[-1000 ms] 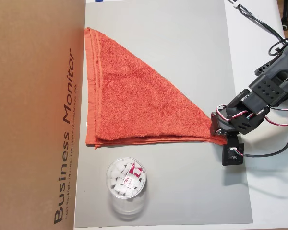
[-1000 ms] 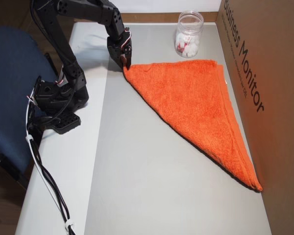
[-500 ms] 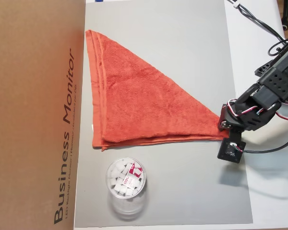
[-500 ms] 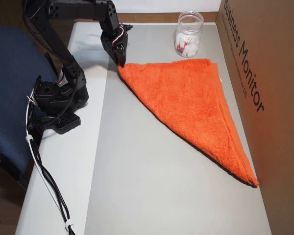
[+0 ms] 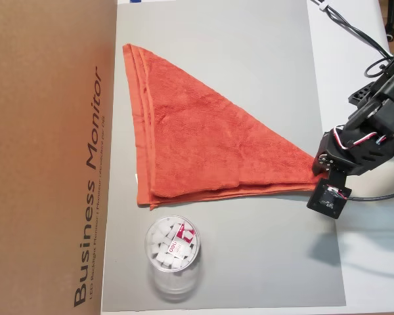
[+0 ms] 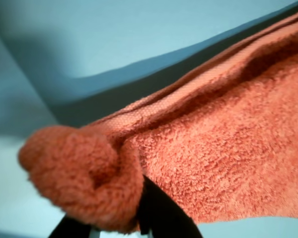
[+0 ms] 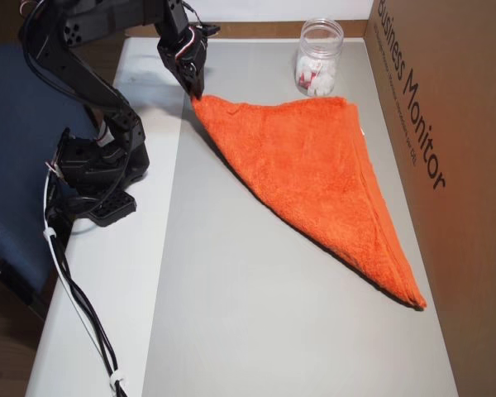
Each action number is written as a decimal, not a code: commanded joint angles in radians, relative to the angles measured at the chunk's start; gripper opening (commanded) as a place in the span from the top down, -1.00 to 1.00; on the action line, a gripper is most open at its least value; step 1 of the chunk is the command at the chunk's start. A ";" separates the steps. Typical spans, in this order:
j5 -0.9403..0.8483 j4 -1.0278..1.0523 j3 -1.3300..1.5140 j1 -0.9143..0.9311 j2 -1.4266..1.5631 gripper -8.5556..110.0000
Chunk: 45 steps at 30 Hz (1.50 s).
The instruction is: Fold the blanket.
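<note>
Blanket (image 5: 203, 144): folded into a triangle on the mat (image 5: 249, 262), dragged farther from the box (image 5: 46, 157) than before.
Gripper (image 5: 322, 176): jaws pinching the blanket's pointed corner, moved away from the box.
Cup (image 5: 173, 245): unmoved, beside the box.

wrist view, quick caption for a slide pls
Pincer shut on a bunched corner of the orange-red blanket, the hemmed edge trailing away over the grey mat.

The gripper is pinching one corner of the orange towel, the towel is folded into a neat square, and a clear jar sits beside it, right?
Not quite: the towel is folded into a triangle, not a square, as both overhead views show. The gripper does pinch one corner, and the clear jar sits beside it.
</note>
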 commanded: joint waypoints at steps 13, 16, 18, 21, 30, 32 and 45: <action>0.221 0.051 -0.054 -0.034 0.215 0.86; 0.241 0.048 -0.054 0.018 0.247 0.86; 0.241 0.037 -0.054 0.064 0.272 0.86; 0.241 0.035 -0.054 0.138 0.318 0.86; 0.241 0.035 -0.143 0.305 0.364 0.86; 0.241 0.031 -0.183 0.342 0.362 0.86; 0.241 -0.301 -0.215 0.522 0.310 0.86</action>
